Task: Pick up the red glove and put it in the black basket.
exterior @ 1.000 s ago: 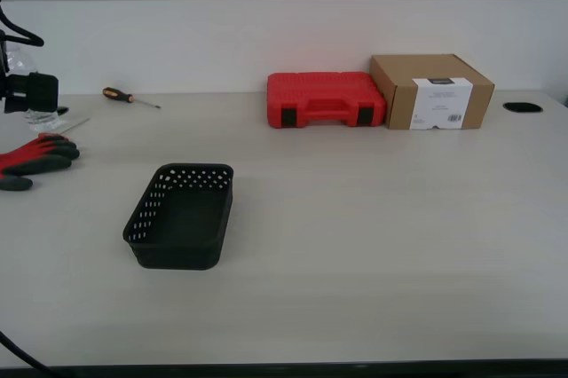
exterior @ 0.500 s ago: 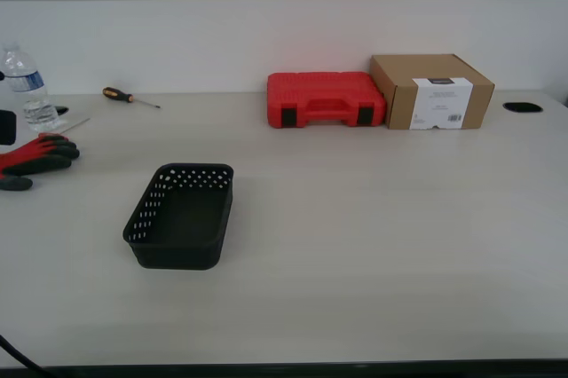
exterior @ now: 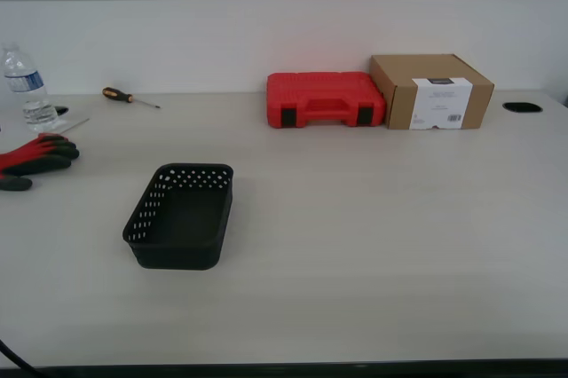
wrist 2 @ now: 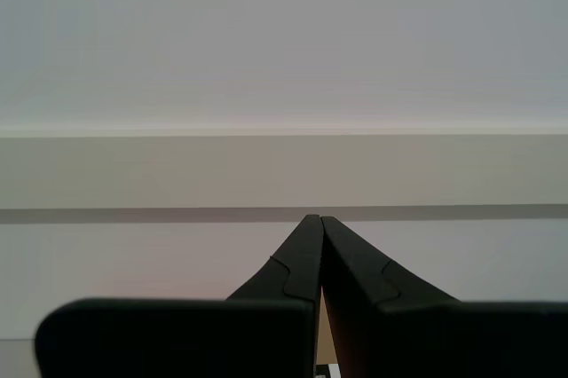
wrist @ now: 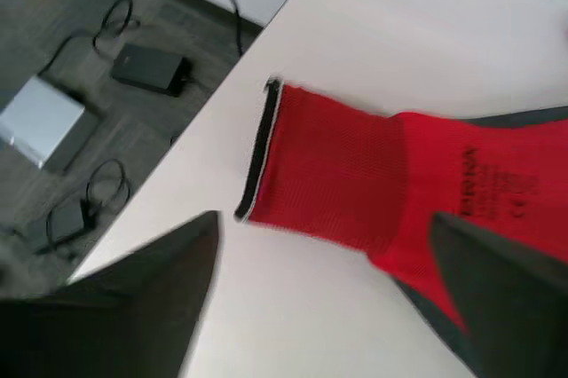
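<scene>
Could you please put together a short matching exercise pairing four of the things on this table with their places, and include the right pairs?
Things:
1. red glove
2. black basket
3. red tool case
4. screwdriver

Places:
A. right beside the cardboard box, by the back wall
B. alone on the open table, nearer the camera than the rest
C. at the exterior view's left edge, close to the water bottle
D. near the back wall, between the water bottle and the red tool case

Pairs: 1-C, 2-B, 3-A, 4-D
</scene>
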`<action>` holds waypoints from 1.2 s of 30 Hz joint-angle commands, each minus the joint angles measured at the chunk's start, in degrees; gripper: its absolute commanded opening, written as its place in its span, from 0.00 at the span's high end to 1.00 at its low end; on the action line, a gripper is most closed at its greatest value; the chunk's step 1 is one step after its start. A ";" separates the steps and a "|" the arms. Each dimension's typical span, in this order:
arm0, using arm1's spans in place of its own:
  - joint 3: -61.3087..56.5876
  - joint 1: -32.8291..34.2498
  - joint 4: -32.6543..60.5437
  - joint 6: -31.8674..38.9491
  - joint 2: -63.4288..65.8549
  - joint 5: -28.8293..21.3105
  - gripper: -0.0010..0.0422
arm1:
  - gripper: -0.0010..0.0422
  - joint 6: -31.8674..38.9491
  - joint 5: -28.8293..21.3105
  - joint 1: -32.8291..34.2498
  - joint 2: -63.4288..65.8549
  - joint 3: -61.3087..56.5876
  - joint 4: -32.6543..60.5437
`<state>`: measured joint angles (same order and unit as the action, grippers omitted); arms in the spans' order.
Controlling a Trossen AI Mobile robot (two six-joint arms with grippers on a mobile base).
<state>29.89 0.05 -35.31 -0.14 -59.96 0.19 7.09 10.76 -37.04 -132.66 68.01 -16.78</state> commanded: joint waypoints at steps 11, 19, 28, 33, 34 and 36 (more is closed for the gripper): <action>0.07 -0.07 -0.02 0.15 0.02 0.02 0.98 | 0.64 -1.33 -8.68 -0.15 -13.31 8.09 4.39; 0.07 -0.07 -0.07 0.15 0.02 0.04 0.98 | 0.03 -3.72 -4.04 -0.11 -13.29 12.26 7.91; 0.07 -0.04 -0.07 0.15 0.02 0.04 0.98 | 0.91 -4.72 -10.38 -0.04 -13.29 13.14 5.57; 0.07 -0.07 -0.07 0.15 0.02 0.04 0.98 | 0.96 -4.72 -10.38 -0.04 -13.29 13.09 5.40; 0.07 -0.07 -0.07 0.15 0.02 0.04 0.98 | 0.99 -4.57 -10.36 -0.04 -13.29 13.09 5.38; 0.07 -0.04 -0.07 0.15 0.02 0.04 0.98 | 0.96 -4.55 -10.36 -0.02 -13.29 13.09 5.03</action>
<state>29.89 0.03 -35.18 -0.14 -59.96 0.21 2.46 0.67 -37.10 -145.93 81.08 -11.40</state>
